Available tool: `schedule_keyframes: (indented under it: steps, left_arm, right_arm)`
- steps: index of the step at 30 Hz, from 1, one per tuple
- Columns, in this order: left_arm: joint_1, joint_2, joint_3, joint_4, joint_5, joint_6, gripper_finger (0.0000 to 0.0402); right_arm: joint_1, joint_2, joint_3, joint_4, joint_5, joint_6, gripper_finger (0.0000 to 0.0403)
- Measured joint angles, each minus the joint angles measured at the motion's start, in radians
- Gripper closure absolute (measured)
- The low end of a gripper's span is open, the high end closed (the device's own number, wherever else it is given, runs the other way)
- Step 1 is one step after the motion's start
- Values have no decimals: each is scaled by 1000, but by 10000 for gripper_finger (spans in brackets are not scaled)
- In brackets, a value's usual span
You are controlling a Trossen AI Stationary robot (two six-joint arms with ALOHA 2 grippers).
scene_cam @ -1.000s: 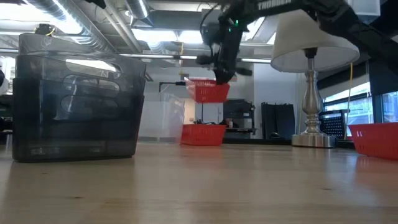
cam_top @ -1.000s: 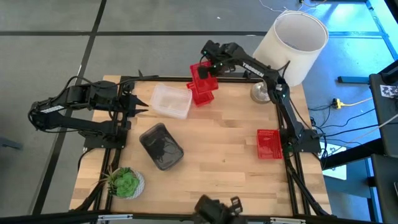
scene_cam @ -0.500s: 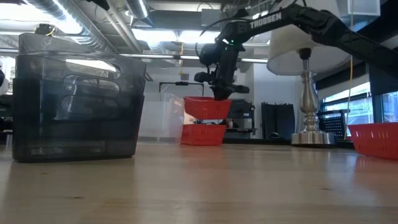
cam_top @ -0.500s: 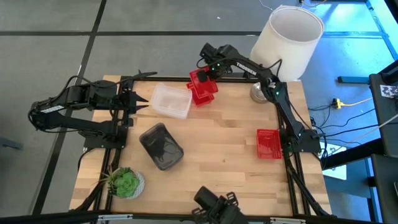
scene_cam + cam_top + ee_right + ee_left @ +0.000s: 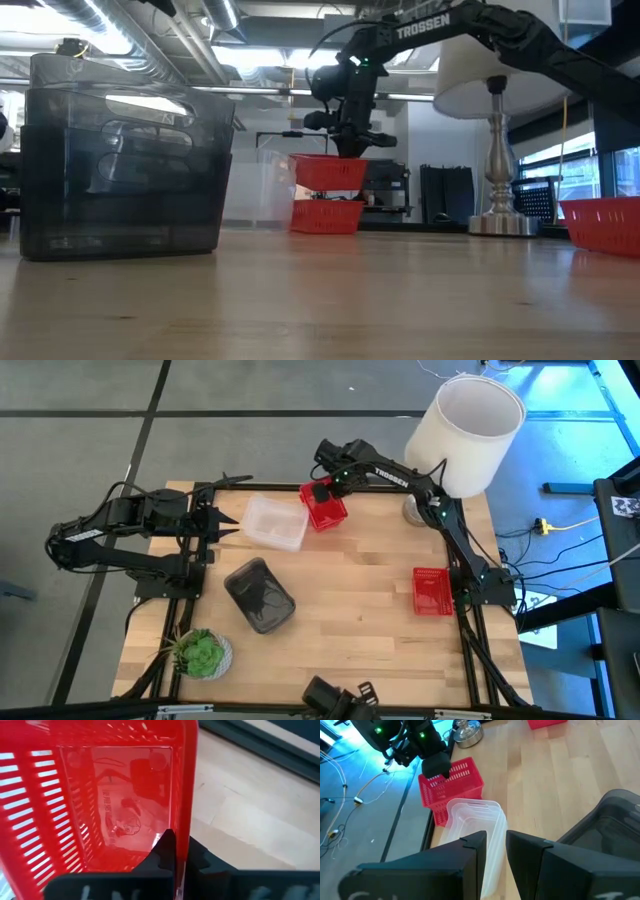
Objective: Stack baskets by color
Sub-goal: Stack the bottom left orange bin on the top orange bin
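- Baskets are spread over the wooden table (image 5: 350,590); the right gripper (image 5: 322,487) is clamped on the rim of a red basket (image 5: 325,505) at the far edge.
- In the right wrist view its fingers (image 5: 167,851) are pinched tight on that basket's wall.
- From the low view the held basket sits nested in, or just above, a second red basket (image 5: 327,215) under it; whether the two touch I cannot tell.
- White lettering "TROSSEN" runs along the right arm (image 5: 420,27).
- Clear basket (image 5: 273,523) lies just beside the red pair, on the left.
- Left gripper (image 5: 222,525) rests at the table's left edge, near the clear basket, its fingers (image 5: 470,855) a small way apart and holding nothing.
- Dark grey basket (image 5: 259,594) stands nearer the front, apart from the clear one.
- Third red basket (image 5: 431,591) lies alone by the right edge.
- White lampshade (image 5: 468,432) on a metal base (image 5: 497,222) stands at the far right corner, close to the right arm.
- Green potted plant (image 5: 201,652) sits at the front left corner.
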Motion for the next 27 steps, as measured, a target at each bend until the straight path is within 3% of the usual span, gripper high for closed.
schedule_keyframes:
  steps: [16,27]
  left_arm:
    - [0,0,0,0,8,0,335]
    - [0,0,0,0,8,0,335]
  right_arm:
    - [24,0,-7,-7,61,45,403]
    - [38,0,-108,63,35,34,403]
